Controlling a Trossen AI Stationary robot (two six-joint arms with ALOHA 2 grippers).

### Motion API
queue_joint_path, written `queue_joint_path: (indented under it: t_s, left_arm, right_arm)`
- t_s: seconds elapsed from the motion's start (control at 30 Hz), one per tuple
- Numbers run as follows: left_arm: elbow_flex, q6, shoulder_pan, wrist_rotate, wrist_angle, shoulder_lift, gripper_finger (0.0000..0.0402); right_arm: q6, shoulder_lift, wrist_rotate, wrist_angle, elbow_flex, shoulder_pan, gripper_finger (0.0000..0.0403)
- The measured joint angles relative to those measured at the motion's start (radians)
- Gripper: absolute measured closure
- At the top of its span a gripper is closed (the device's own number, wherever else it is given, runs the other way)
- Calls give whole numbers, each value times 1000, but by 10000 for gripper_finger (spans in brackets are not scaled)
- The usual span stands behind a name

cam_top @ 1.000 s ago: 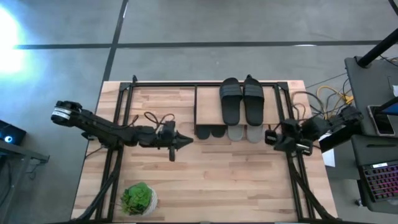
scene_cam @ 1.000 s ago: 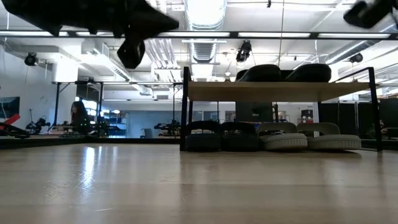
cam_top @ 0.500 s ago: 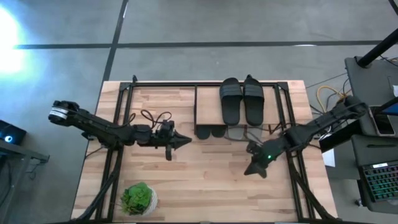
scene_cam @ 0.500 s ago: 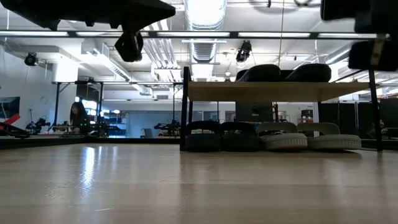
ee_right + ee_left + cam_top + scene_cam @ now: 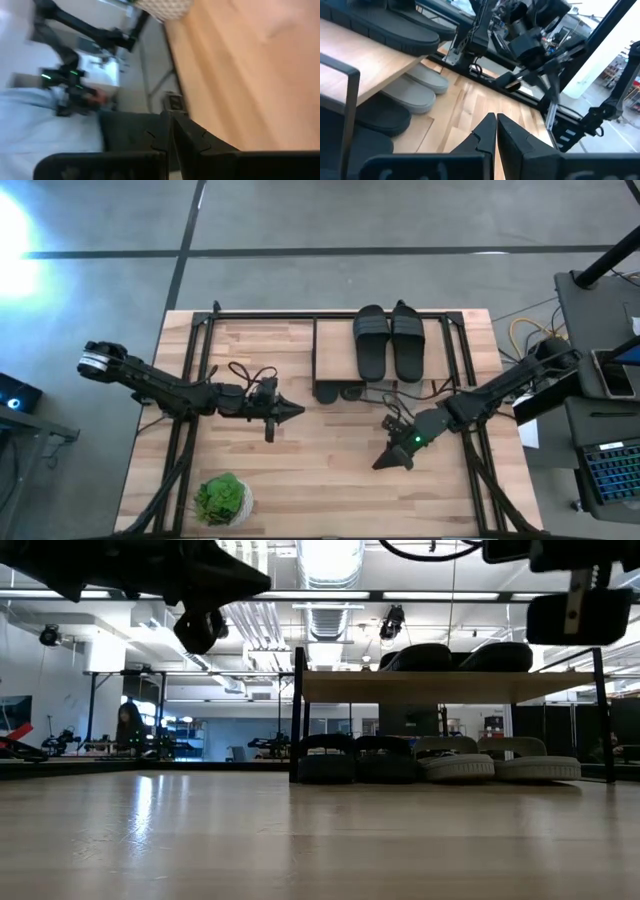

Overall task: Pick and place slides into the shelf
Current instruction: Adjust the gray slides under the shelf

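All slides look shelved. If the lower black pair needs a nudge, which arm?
Probably left: the left pincer, shut, sits beside the shelf near the black pair; the right pincer, farther forward, points away.

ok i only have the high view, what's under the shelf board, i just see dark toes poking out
observer: low view shows two pairs under the shelf: a dark pair beside a light grey pair.
operator: right end effector holding anything
observer: no, its wrist view shows it shut on nothing.
operator: and the other one
observer: left end effector is shut and empty too, per its wrist view.
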Motion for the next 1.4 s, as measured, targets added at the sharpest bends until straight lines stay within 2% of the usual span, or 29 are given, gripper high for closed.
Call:
queue_joint_path:
  t_s: [0.1,0.17,0.33,0.47,0.53,0.6,0.67,0.77,0.83,0.9,1.0,1.13,1.4]
  left_arm:
    - [0,2,0,0,-25,0,402]
    - [0,2,0,0,-60,0,402]
    - [0,2,0,0,-140,0,402]
    - [0,2,1,0,-185,0,402]
    - [0,2,1,0,-201,0,402]
    - [0,2,1,-4,-216,0,402]
    - [0,2,1,-7,-227,0,402]
    - [0,9,1,-25,-228,0,402]
    - [0,12,1,-51,-231,0,402]
    - [0,14,1,-86,-232,0,402]
    - [0,61,4,-118,-232,0,402]
    - [0,88,5,-147,-231,0,402]
    - [0,87,5,-147,-230,0,402]
  right_arm:
    - [80,45,0,131,0,0,390]
    - [73,69,-1,184,0,-4,390]
    - [152,95,42,44,-1,-5,390]
    - [268,105,35,-189,-1,-5,390]
    - [381,91,18,-377,-1,-3,390]
    - [500,60,50,-584,0,12,390]
    - [611,13,133,-811,19,39,390]
    - [791,-63,328,-1110,71,90,390]
    - [920,-102,451,-1237,87,115,390]
    - [948,-139,493,-1237,88,113,390]
    - [874,-157,518,-1214,74,112,390]
    - [961,-85,632,-1233,57,107,390]
    - [980,92,620,-1217,54,71,390]
